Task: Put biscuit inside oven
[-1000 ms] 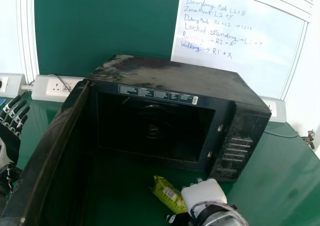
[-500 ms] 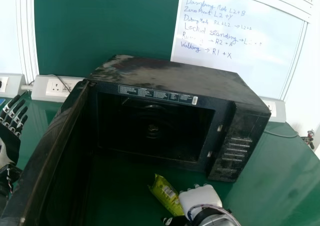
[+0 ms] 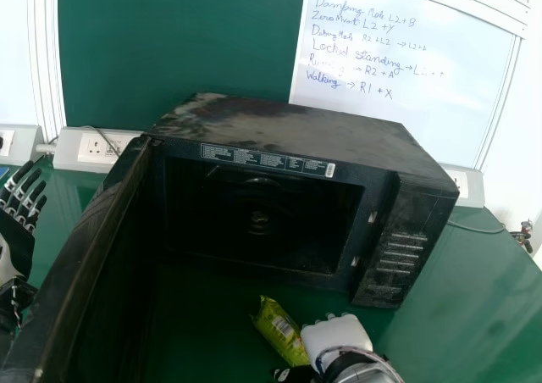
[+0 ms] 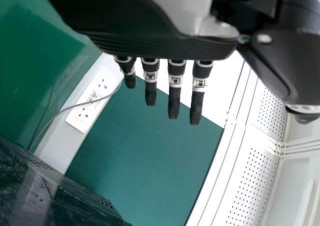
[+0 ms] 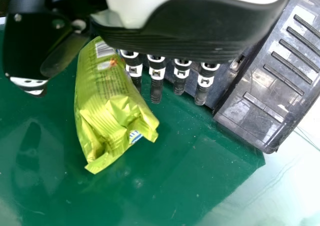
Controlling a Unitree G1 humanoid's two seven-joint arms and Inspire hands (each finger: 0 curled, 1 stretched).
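The right hand (image 3: 337,335) had extended fingers beside the biscuit packet (image 3: 279,329), contact unclear; the left hand (image 3: 14,243) was open.

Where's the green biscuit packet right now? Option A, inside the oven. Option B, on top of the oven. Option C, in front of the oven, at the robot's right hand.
C: the green packet is outside the oven's opening, beside the right hand's fingers.
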